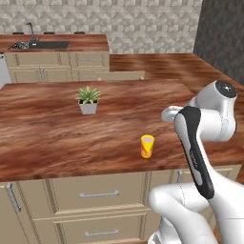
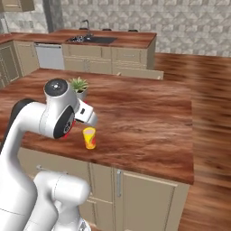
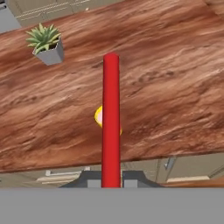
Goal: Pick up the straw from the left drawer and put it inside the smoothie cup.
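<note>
Red and thin, the straw point(image 3: 111, 122) is rising straight out from between the two dark fingertips point(image 3: 131, 177) of the gripper point(image 3: 111, 178) in the hand view, so the fingers are pinching it at its lower end and it is pointing away from the hand along the gripper's line. Its far end is reaching past the yellow smoothie cup point(image 3: 100, 116), which is showing just behind the straw's middle, partly covered by it, a little to the left of the shaft. Whether the straw is touching the cup I cannot tell.

The cup is standing upright on the wooden island counter point(image 1: 47, 128) near the counter's front edge, below the hand. In the left base view the smoothie cup point(image 1: 147, 146) is standing in front of the bent arm, and in the right base view the cup point(image 2: 90, 137) is sitting just below the wrist.

Farther from the hand, a small potted plant point(image 3: 45, 43) in a grey-white pot is standing well apart from the cup.
</note>
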{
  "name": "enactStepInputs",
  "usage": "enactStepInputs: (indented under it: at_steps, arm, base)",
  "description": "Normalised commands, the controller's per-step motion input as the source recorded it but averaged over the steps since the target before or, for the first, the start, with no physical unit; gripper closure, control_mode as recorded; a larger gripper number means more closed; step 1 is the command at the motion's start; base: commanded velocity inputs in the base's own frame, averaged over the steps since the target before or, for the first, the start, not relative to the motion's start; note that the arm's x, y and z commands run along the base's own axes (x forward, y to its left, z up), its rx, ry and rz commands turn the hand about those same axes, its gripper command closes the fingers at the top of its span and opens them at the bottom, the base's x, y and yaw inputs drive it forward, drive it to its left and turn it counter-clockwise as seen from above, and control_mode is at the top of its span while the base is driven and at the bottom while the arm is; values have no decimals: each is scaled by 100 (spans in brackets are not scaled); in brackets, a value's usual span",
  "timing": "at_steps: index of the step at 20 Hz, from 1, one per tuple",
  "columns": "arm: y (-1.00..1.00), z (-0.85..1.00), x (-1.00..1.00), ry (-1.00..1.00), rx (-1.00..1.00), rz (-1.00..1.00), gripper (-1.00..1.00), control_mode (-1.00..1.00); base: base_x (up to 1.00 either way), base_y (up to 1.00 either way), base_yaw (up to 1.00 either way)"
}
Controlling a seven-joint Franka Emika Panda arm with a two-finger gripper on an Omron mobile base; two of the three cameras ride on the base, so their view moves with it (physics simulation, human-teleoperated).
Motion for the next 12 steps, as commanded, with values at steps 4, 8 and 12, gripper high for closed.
enactStepInputs:
  at_steps: [4, 8, 12]
  arm:
    - [0, 0, 0, 0, 0, 0, 100, 100]
    - [14, 0, 21, -2, 0, -7, 100, -100]
    - [0, 0, 0, 0, 0, -1, 100, -100]
  base:
    - [43, 24, -14]
    - [11, 6, -3]
    - [0, 0, 0]
